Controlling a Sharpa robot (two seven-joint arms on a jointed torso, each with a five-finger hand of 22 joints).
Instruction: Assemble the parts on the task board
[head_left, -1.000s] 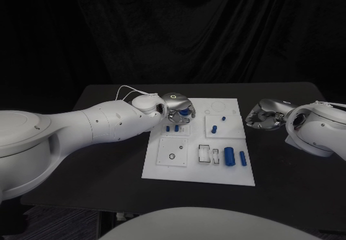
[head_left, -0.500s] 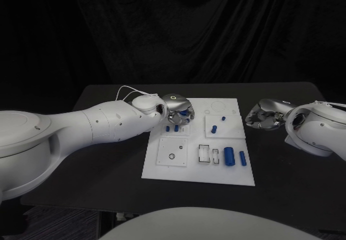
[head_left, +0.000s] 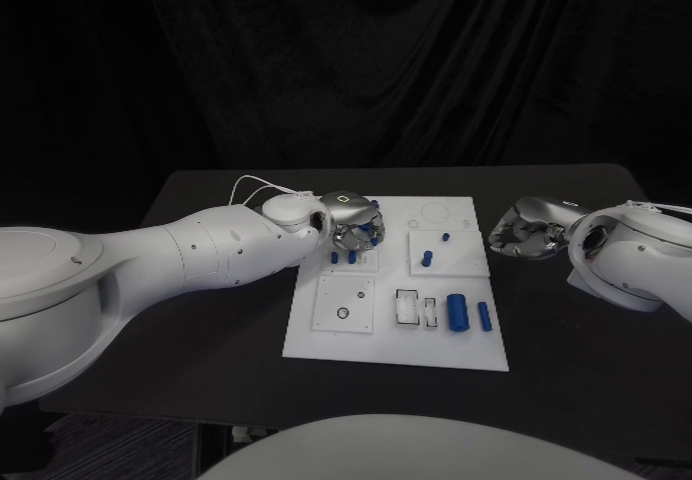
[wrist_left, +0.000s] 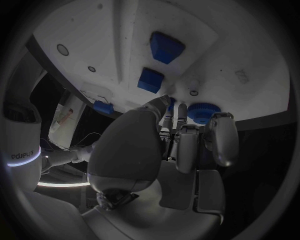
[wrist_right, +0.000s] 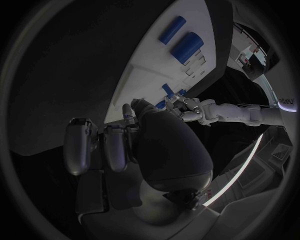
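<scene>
Left hand (head_left: 352, 222) is down over the far-left corner of the task board (head_left: 329, 338), fingers bunched beside a round blue gear-like part (wrist_left: 201, 112). From the left wrist the fingertips (wrist_left: 182, 111) sit right against that toothed disc at the board's edge, but the hand is not grasping it. Just beyond the fingers, two square blue blocks (wrist_left: 151, 80) stand on the white plate, one after the other.

Over on the other side, the right hand (head_left: 525, 230) hangs above the black table (head_left: 216, 330), just off the board's right edge. Its fingers (wrist_right: 80, 145) are curled in together with nothing in them: clenched, empty.

On the board itself, from the head camera: a small blue peg (head_left: 427, 259) stands in the right-hand panel. Nearer the robot, a thick blue cylinder (head_left: 459, 313) lies flat beside a slimmer blue pin (head_left: 486, 317), near each other. A black ring (head_left: 343, 313) sits on the near-left panel.
</scene>
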